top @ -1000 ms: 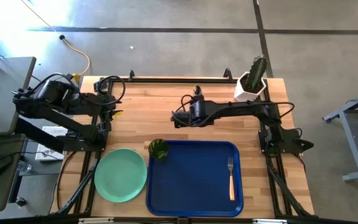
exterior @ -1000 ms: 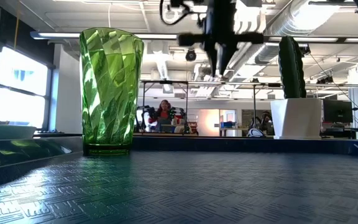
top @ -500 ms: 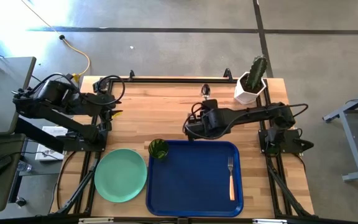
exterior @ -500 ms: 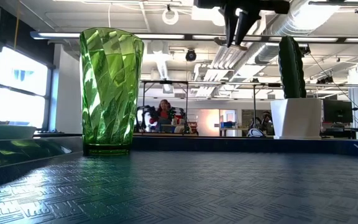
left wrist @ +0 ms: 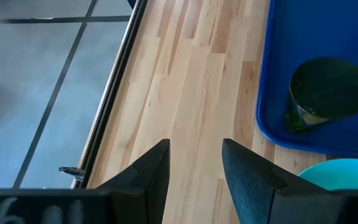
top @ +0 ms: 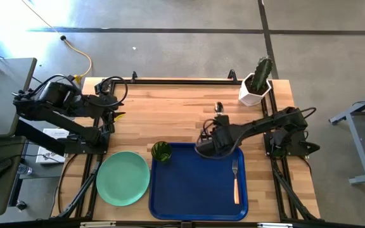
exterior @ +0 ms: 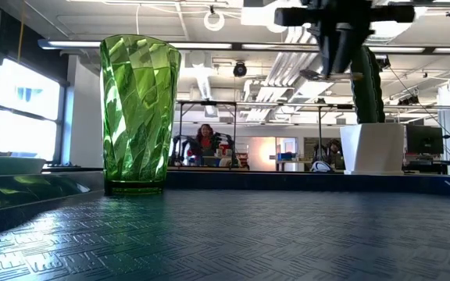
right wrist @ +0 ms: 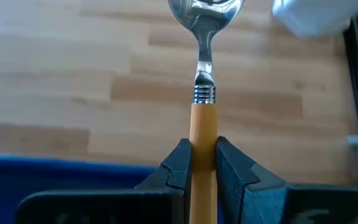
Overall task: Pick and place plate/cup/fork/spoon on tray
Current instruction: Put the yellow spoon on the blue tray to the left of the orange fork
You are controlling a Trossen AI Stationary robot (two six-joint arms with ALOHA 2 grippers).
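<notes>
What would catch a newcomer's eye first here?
The right gripper, above the far rim of the blue tray, pinches the spoon by its orange handle. The green cup stands in the tray's far-left corner, the fork near its right edge; the mint plate lies beside it.

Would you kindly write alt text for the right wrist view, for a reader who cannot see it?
The right gripper is shut on the orange-yellow handle of a spoon, whose shiny metal bowl points away from the camera. Below it lie a wooden table and the edge of a dark-blue tray; part of a white pot shows in one corner.
</notes>
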